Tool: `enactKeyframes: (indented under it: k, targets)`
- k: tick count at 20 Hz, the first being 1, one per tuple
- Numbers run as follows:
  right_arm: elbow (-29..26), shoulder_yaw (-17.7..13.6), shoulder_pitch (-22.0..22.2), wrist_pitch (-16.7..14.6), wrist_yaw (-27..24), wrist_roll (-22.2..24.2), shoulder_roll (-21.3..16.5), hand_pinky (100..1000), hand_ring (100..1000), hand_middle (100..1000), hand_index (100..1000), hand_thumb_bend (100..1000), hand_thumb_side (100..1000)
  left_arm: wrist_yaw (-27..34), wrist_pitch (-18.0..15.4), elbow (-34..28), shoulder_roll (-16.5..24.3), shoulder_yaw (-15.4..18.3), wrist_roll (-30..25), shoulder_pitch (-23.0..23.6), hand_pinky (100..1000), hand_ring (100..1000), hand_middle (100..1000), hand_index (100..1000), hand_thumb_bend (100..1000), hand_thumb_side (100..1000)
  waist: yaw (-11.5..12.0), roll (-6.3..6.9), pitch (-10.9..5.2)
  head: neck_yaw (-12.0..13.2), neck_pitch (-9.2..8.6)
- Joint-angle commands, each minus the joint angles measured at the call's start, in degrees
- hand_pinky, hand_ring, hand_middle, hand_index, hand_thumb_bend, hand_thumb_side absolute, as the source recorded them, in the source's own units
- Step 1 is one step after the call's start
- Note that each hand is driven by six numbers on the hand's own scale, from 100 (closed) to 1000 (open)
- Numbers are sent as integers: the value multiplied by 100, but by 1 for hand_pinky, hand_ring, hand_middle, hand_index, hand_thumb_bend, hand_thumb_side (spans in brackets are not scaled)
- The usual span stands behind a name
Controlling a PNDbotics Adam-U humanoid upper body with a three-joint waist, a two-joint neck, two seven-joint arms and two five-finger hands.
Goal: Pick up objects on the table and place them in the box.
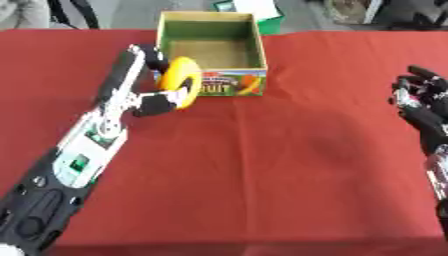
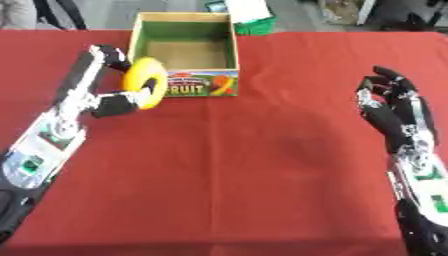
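- Left hand [image 2: 118,82] is up by the box's [image 1: 211,89] front-left corner, and it's got the round yellow object [image 1: 179,82] pinched: fingers curl over the top edge of the object from the far side, thumb pokes in from below, against the object's front.
- So the object sits right in that hand, held up off the red cloth [image 1: 262,165].
- The object overlaps the box's front-left corner in both views. Can't tell if it's actually touching the box wall or just in front of it. It's not inside the box, that much is clear.
- The box is open on top, green inside walls with a brownish floor, fruit picture and lettering on the front. Looks like nothing's in it from what shows.
- Left arm runs diagonally from the lower left corner up to the box.
- Right hand [image 2: 389,102] is way over on the right side, well apart from the box and the yellow object. Fingers pointing up and spread loosely, palm open, holding nothing, resting over the cloth.
- Something green and white [image 1: 258,12] sits behind the box, off the cloth; can't make out what it is.
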Motion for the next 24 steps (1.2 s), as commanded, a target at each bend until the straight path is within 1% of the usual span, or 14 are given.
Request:
enactKeyframes:
  k: [1, 6, 10, 14, 16, 20, 21, 22, 23, 24]
  targets:
    - [-53, 14, -60, -4, -10, 48, -65, 653, 751, 675, 809, 100, 126, -124, 59, 145, 143, 135, 16, -406, 712, 581, 441, 391, 341, 100, -60, 5, -103, 32, 31]
    - [-47, 77, -97, 8, -9, 114, -18, 653, 751, 675, 809, 100, 127, -458, 14, 1193, -119, 275, 146, -994, 719, 603, 472, 426, 367, 100, -242, 4, -83, 111, 16]
    - [-37, 139, -139, 20, -9, 177, 33, 654, 751, 675, 809, 100, 129, -690, -136, 2229, -327, 509, 328, -1358, 727, 617, 489, 443, 368, 100, -402, 13, -45, 167, -42]
    - [-27, 217, -197, 35, -2, 256, 103, 654, 751, 675, 809, 100, 135, -851, -280, 3116, -416, 788, 576, -1647, 732, 634, 506, 462, 373, 100, -630, 31, 2, 228, -115]
    - [-22, 264, -227, 42, -3, 302, 139, 654, 751, 675, 810, 100, 131, -926, -293, 3519, -434, 940, 738, -1761, 736, 645, 520, 477, 376, 100, -760, 30, 28, 254, -158]
    - [-4, 341, -265, 57, -3, 384, 172, 654, 752, 675, 810, 100, 131, -1077, -284, 4114, -424, 1142, 958, -1899, 750, 676, 553, 511, 405, 100, -997, 26, 74, 283, -218]
    - [-1, 349, -270, 58, -4, 395, 174, 653, 752, 675, 810, 100, 131, -1117, -269, 4237, -421, 1178, 979, -1915, 758, 688, 564, 522, 434, 100, -1042, 27, 84, 286, -225]
    - [2, 353, -271, 58, -5, 401, 177, 653, 752, 675, 810, 100, 131, -1167, -247, 4346, -417, 1206, 987, -1926, 762, 692, 568, 526, 444, 100, -1077, 27, 92, 287, -229]
    - [5, 352, -269, 58, -7, 403, 178, 653, 752, 675, 809, 100, 132, -1219, -226, 4432, -416, 1223, 967, -1931, 771, 712, 587, 546, 490, 100, -1099, 28, 100, 285, -232]
    - [8, 350, -265, 59, -8, 401, 179, 653, 752, 675, 809, 100, 132, -1274, -209, 4492, -414, 1232, 922, -1933, 772, 715, 590, 549, 494, 100, -1110, 28, 105, 283, -233]
